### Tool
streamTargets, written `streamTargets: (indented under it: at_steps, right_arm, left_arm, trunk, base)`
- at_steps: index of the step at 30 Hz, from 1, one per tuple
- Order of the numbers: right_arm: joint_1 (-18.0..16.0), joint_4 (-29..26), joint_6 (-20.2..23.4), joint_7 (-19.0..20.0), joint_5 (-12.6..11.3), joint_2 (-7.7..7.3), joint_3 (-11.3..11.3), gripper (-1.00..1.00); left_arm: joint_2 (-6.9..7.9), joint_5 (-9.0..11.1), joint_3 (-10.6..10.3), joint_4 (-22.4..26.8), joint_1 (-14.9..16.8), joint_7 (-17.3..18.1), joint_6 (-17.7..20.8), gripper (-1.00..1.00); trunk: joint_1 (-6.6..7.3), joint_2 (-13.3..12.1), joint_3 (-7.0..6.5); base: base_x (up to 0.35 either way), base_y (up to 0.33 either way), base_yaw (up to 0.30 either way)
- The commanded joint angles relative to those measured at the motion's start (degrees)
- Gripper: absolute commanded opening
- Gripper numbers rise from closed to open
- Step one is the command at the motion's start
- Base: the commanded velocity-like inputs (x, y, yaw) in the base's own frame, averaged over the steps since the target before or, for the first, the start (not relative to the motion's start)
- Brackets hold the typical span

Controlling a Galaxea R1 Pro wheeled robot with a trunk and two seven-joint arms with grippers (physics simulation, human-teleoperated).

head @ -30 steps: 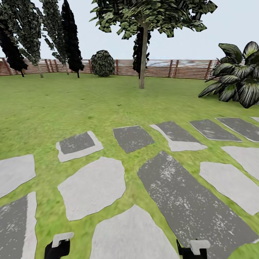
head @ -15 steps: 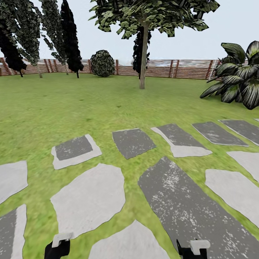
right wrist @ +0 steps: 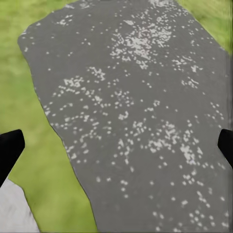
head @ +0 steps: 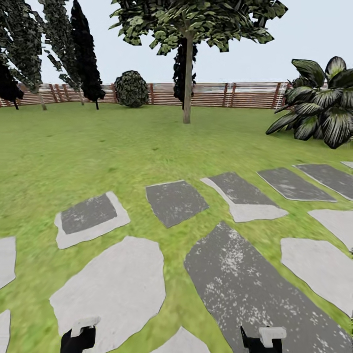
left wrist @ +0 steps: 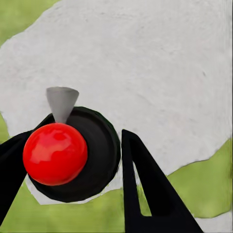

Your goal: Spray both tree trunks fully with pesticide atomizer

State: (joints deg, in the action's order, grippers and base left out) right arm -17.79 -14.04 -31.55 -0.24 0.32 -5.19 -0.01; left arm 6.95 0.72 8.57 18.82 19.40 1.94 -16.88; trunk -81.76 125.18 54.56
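Note:
The pesticide atomizer (left wrist: pixel 56 153), a black bottle with a round red top and a grey cone nozzle, sits between the black fingers (left wrist: pixel 145 189) of my left gripper (left wrist: pixel 73 155), which is shut on it above a pale stepping stone. In the head view the left gripper (head: pixel 81 333) and the right gripper (head: pixel 262 338) peek in at the lower edge. My right gripper (right wrist: pixel 119 145) is open and holds nothing, its fingertips spread wide over a dark speckled slab (right wrist: pixel 136 116). Trees and the floor are in view.
Grey and pale stepping stones (head: pixel 174 201) cross the lawn (head: pixel 98 152) ahead. A thin-trunked tree (head: pixel 187 93) stands mid-lawn before a brown slat fence (head: pixel 235 95). A big-leafed plant (head: pixel 318 103) is at the right, with black cone trees (head: pixel 84 54) and a round bush (head: pixel 130 88) at the back left.
The whole head view has shifted: the stones have slid down and left, so the camera has moved forward and turned slightly right. Both grippers hold the same pose.

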Motion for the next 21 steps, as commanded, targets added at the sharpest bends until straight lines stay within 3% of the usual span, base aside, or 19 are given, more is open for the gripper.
streamTargets:
  at_steps: [1, 7, 21]
  right_arm:
    - [-0.05, 0.06, -0.17, -0.02, 0.03, 0.00, 0.00, 1.00]
    - [-0.05, 0.27, -0.17, -0.02, 0.03, 0.00, 0.00, 1.00]
    - [-0.05, 1.20, -0.17, -0.02, -0.03, 0.00, 0.00, 1.00]
  left_arm:
    - [-0.01, 0.07, 0.22, -0.04, 0.02, 0.21, -0.17, -1.00]
    - [-0.01, 0.07, 0.22, -0.05, 0.02, 0.18, -0.16, -1.00]
    - [-0.01, 0.07, 0.22, -0.10, 0.02, 0.17, -0.15, -1.00]
  trunk:
    - [-0.03, 0.02, 0.00]
    - [-0.03, 0.02, -0.40]
    - [-0.03, 0.02, -0.55]
  base:
    - [0.338, 0.000, -0.257]
    - [0.338, 0.000, -0.169]
    - [0.338, 0.000, -0.010]
